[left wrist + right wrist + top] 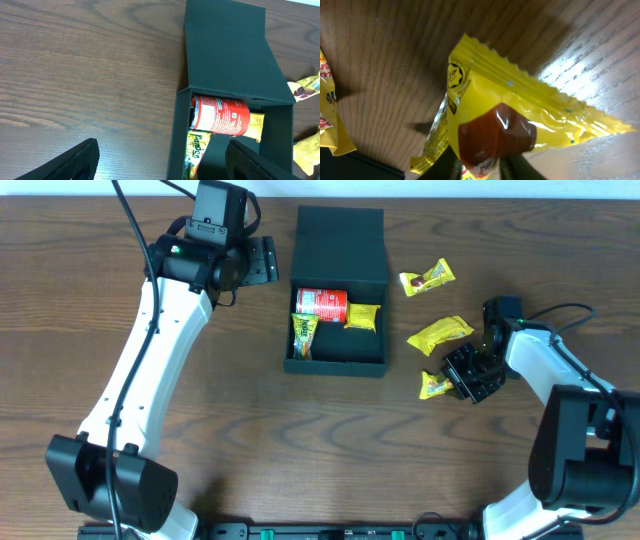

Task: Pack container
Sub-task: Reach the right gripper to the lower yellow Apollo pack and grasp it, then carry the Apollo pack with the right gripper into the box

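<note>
The container, a matte dark teal box, sits mid-worktop, its flat lid swung open behind. Inside lie a red can, a green packet and a yellow packet. The left gripper is beside it, fingers wide apart. The right gripper is closing on a loose packet.

A brown wood-grain table carries the dark open container, its lid flat on the wood. To its right are three yellow snack packets, apart: upper packet, middle packet, lower packet.
</note>
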`<act>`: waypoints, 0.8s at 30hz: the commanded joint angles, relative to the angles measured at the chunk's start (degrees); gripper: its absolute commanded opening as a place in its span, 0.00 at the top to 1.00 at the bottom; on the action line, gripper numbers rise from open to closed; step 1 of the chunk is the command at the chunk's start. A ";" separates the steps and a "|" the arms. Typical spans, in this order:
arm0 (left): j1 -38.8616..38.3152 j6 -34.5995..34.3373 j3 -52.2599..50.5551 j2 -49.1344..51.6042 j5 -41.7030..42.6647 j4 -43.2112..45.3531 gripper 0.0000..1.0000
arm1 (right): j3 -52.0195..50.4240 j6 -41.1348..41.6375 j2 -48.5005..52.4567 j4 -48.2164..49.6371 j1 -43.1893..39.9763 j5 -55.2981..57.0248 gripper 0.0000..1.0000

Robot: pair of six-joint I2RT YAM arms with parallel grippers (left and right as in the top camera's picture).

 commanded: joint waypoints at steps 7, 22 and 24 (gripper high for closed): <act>0.26 -0.20 -0.11 0.37 0.24 -0.13 0.18 | 3.61 -2.62 0.20 -5.20 0.59 -1.70 0.98; 7.15 0.02 -0.11 0.37 -1.57 -3.17 0.19 | 38.88 -34.99 0.04 -14.93 22.45 10.03 0.98; 8.46 0.00 -0.11 0.37 -1.55 -4.09 0.19 | 38.86 -37.64 0.52 -13.18 26.80 11.32 0.98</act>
